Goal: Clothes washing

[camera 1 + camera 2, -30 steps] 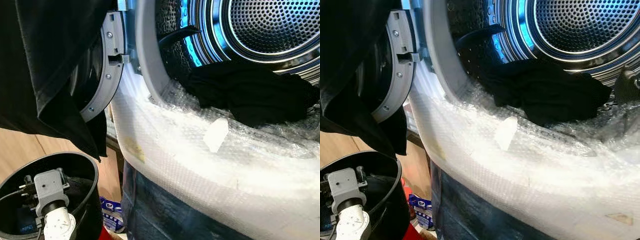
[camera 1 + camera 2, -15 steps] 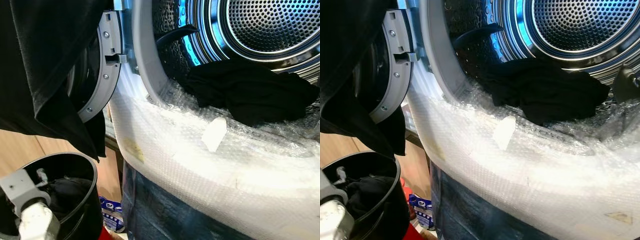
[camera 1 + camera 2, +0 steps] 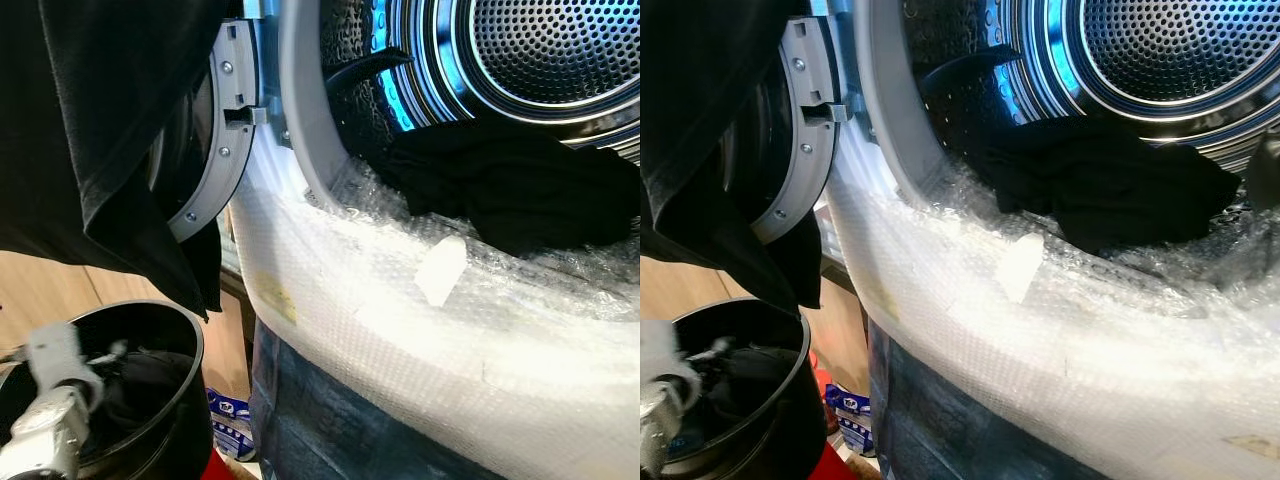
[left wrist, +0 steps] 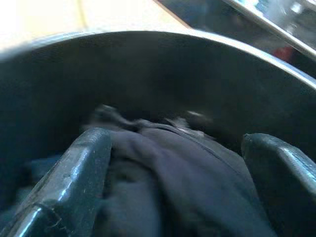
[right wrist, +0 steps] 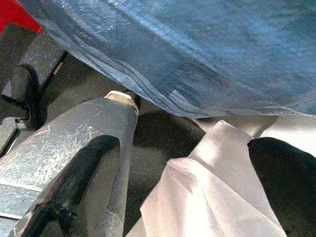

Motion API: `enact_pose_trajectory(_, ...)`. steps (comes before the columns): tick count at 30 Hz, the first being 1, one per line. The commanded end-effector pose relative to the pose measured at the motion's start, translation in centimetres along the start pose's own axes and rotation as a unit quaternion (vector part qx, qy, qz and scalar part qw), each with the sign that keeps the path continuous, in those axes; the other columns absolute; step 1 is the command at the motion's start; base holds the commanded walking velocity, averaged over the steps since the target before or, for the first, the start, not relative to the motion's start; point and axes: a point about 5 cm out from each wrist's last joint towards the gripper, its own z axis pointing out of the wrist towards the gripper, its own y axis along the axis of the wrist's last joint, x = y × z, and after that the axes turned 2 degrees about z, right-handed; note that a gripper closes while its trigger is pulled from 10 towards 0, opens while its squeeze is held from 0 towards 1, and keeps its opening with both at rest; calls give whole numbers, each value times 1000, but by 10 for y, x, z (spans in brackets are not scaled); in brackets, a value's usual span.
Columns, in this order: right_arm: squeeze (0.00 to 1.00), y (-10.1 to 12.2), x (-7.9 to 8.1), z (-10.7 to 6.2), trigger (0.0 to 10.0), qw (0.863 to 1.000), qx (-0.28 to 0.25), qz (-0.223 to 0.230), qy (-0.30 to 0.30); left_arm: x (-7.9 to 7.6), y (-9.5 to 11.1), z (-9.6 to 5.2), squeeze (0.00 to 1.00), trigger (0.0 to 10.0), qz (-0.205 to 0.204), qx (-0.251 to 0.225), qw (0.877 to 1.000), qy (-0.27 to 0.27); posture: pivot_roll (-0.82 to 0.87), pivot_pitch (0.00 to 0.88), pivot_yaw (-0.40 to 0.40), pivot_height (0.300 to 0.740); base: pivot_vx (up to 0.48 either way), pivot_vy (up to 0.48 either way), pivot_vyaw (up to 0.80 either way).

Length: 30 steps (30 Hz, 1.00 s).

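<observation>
The washing machine drum stands open, and a black garment lies at its mouth. Another black garment hangs over the open door on the left. A black bucket at lower left holds dark clothes. My left arm reaches into it, blurred. In the left wrist view, my left gripper is open with its fingers astride the dark clothes in the bucket. My right gripper hangs low and open, nothing between its fingers.
Bubble wrap pads the washer's lower rim, with blue film over the front panel below. A blue and white packet lies on the floor beside the bucket. A white sheet and a silver leg lie beyond the right gripper.
My left arm has swung leftwards and lower into the bucket, uncovering the dark clothes in it. The whole picture has shifted slightly. The garments on the drum and door stay put.
</observation>
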Motion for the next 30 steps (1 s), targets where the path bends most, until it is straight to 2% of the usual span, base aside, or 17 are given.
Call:
enact_pose_trajectory(1,0,1,-3,0,10000,1000,-2,0,-4,-3,1,3,1000,10000,3,1,1000,-9,-24,0,-77,740,0,0,0)
enact_pose_trajectory(4,0,6,-7,-1,10000,1000,-7,-9,-6,-16,2,11,1000,10000,-12,16,998,-67,-35,0,-102,740,0,0,0)
enact_pose_trajectory(9,0,9,-14,-2,10000,1000,-10,-17,-11,-24,6,18,1000,10000,-71,18,995,-66,-49,0,-127,740,0,0,0)
enact_pose_trajectory(11,0,10,-16,-2,10000,1000,-10,-20,-13,-27,4,19,1000,10000,-81,27,995,-59,-53,0,-134,740,0,0,0)
enact_pose_trajectory(13,0,11,-19,-3,10000,1000,-11,-21,-14,-30,1,20,1000,10000,-94,30,994,-45,-57,0,-139,740,0,0,0)
enact_pose_trajectory(14,0,13,-22,-3,10000,1000,-12,-20,-16,-31,0,20,1000,10000,-117,32,992,-22,-58,0,-141,740,0,0,0)
enact_pose_trajectory(19,0,17,-26,-4,10000,1000,-15,-18,-18,-16,5,19,1000,10000,-158,1,985,66,-57,0,-147,740,0,0,0)
enact_pose_trajectory(25,0,19,-25,-4,10000,999,-15,-25,-15,-9,9,19,1000,10000,-170,-12,981,91,-52,0,-149,740,0,0,0)
enact_pose_trajectory(30,0,23,-23,-4,10000,999,-17,-29,-11,-9,3,19,1000,10000,-202,8,975,98,-54,0,-146,740,0,0,0)
